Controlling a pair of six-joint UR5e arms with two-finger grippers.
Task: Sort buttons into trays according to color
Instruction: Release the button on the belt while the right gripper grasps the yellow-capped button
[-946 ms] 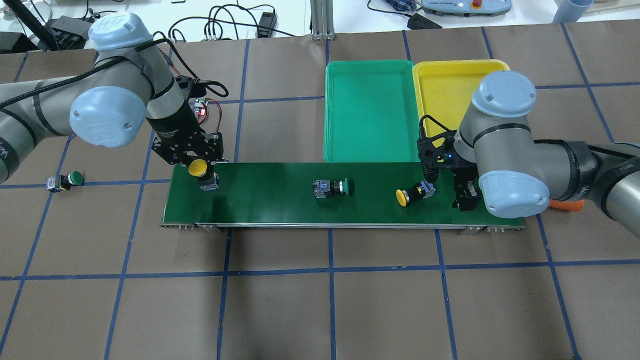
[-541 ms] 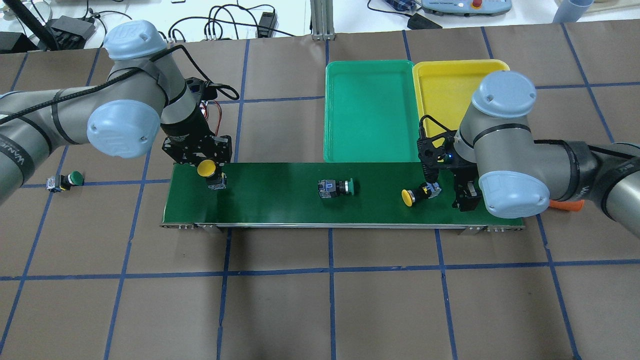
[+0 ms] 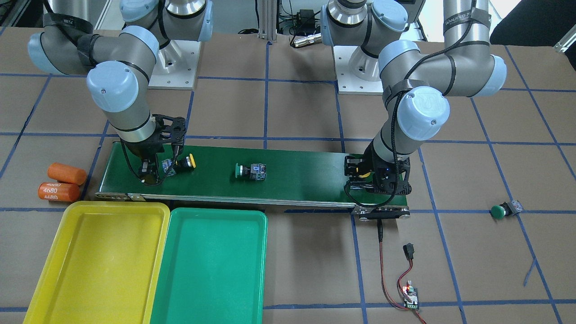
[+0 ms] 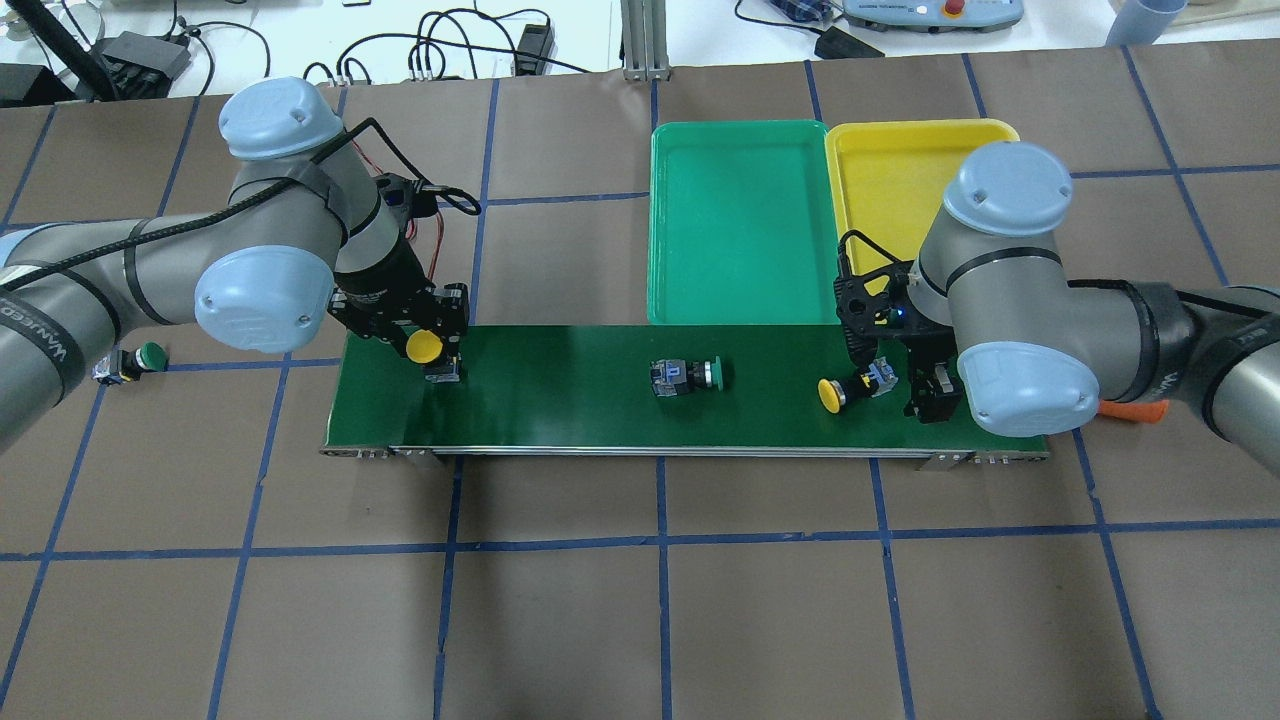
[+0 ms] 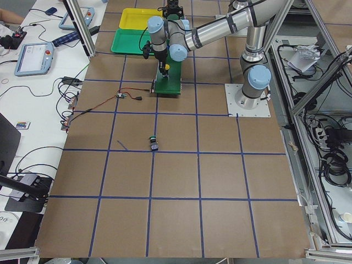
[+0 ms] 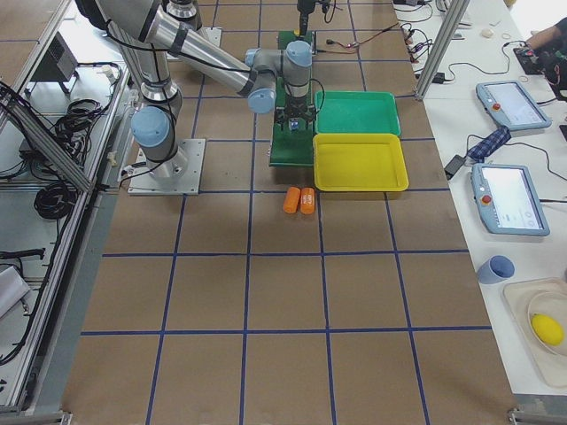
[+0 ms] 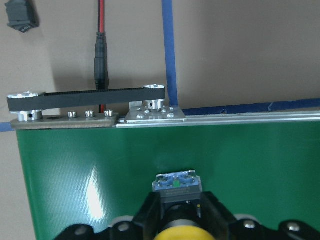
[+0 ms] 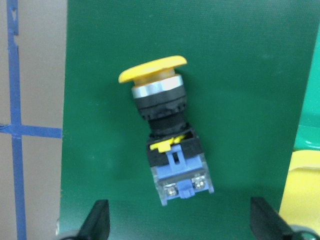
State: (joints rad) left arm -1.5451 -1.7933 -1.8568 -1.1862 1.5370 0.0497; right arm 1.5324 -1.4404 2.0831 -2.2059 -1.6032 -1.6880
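My left gripper (image 4: 432,352) is opening around a yellow button (image 4: 424,346) over the left end of the dark-green belt (image 4: 560,400); the left wrist view shows the fingers around its black body (image 7: 177,186). My right gripper (image 4: 893,376) hangs open over the belt's right end. Another yellow button (image 8: 167,135) lies on its side there, just ahead of the spread fingers (image 8: 97,222). A green button (image 4: 688,374) lies mid-belt. A second green button (image 4: 130,362) lies on the table at far left. Beyond the belt sit the green tray (image 4: 740,215) and yellow tray (image 4: 890,180), both bare.
Two orange cylinders (image 3: 63,182) lie off the belt's right end, beside the yellow tray's (image 3: 96,265) corner. A small circuit board (image 3: 409,297) with red and black wires runs to the belt's left end. Brown paper with blue tape lines covers the table.
My left arm has moved right over the belt's left end with the yellow button between its fingers. The green and yellow buttons on the belt have drifted right. My right arm stays still.
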